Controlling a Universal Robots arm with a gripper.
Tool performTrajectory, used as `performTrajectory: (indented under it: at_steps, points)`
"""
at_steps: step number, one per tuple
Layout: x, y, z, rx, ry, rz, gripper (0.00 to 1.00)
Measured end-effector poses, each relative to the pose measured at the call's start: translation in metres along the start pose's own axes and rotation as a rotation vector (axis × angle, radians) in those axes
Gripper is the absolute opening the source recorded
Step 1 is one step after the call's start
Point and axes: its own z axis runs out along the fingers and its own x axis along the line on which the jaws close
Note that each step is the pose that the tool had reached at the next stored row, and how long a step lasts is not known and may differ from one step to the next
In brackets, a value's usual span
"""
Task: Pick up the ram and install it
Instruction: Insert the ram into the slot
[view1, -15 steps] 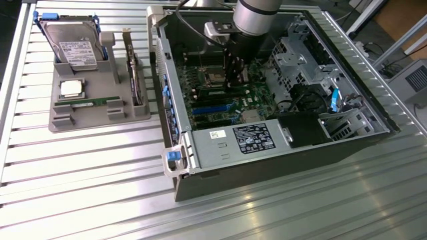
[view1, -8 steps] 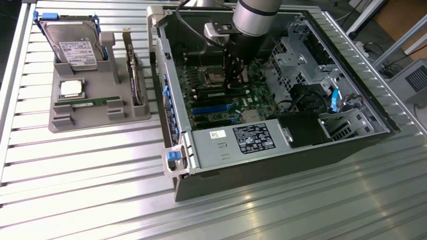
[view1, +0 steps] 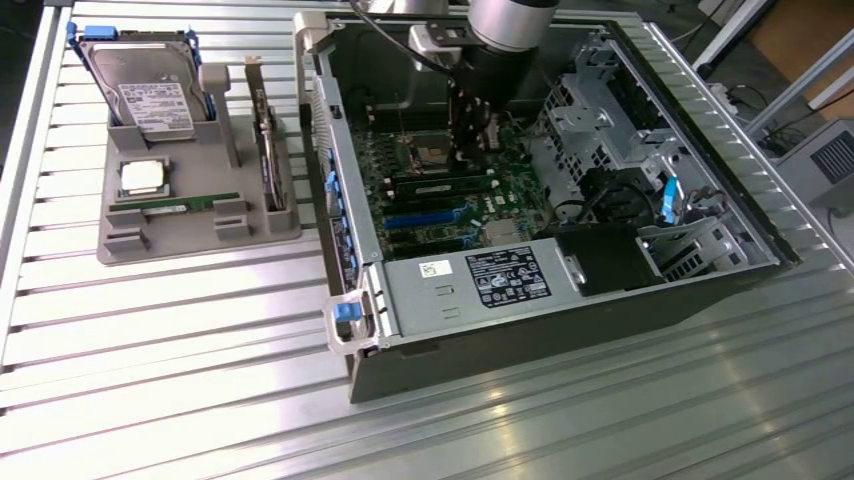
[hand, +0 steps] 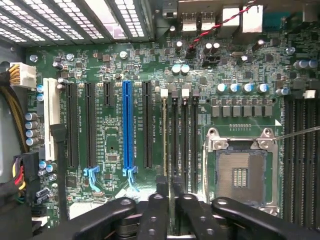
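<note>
A green ram (view1: 180, 205) stick lies flat in the grey tray (view1: 134, 245) at the exterior view's left. Inside the open computer case (view1: 534, 300), a thin stick (hand: 164, 135) stands edge-on in one memory slot beside the empty processor socket (hand: 240, 175); from outside it shows as a dark bar (view1: 443, 188). My gripper (view1: 474, 155) reaches down over the motherboard (hand: 100, 75). Its black fingers (hand: 160, 187) stand close together just off one end of that stick, with nothing visible between them. Whether they touch the stick I cannot tell. My gripper (hand: 169, 187) looks shut.
The tray also holds a hard drive (view1: 147, 95), a square silver processor (view1: 143, 177) and an upright card (view1: 274, 160). A power supply (view1: 494, 280) and drive cages (view1: 601, 110) crowd the case. A blue expansion slot (hand: 127, 125) lies near the memory slots.
</note>
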Motion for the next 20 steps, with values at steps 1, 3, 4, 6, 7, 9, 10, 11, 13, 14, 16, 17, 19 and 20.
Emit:
performTrajectory:
  at_steps: [1, 3, 4, 6, 7, 9, 10, 11, 13, 14, 16, 17, 19, 20]
  points:
    - [-0.001, 0.0000, -0.0001, 0.0000, 0.0001, 0.000, 0.10]
    - [-0.001, -0.0141, -0.0004, -0.0032, 0.0001, 0.000, 0.10]
    - [-0.001, -0.0215, -0.0007, -0.0038, 0.0003, 0.000, 0.10]
    - [-0.001, -0.0261, -0.0030, -0.0039, 0.0003, 0.000, 0.10]
    - [-0.001, -0.0263, -0.0072, -0.0039, 0.0002, 0.000, 0.10]
    - [-0.001, -0.0329, -0.0099, -0.0039, 0.0000, 0.000, 0.10]
    - [-0.001, -0.0440, -0.0104, -0.0045, 0.0003, 0.000, 0.10]
    - [-0.001, -0.0497, -0.0106, -0.0046, 0.0002, 0.000, 0.10]
    - [-0.001, -0.0557, -0.0130, -0.0046, 0.0003, 0.000, 0.10]
    - [-0.001, -0.0576, -0.0161, -0.0046, 0.0003, 0.000, 0.10]
    - [-0.001, -0.0625, -0.0204, -0.0047, 0.0003, 0.000, 0.10]
    - [-0.001, -0.0645, -0.0207, -0.0046, 0.0001, 0.000, 0.10]
    - [-0.001, -0.0685, -0.0213, -0.0046, 0.0001, 0.000, 0.10]
    - [-0.001, -0.0707, -0.0218, -0.0045, 0.0002, 0.000, 0.10]
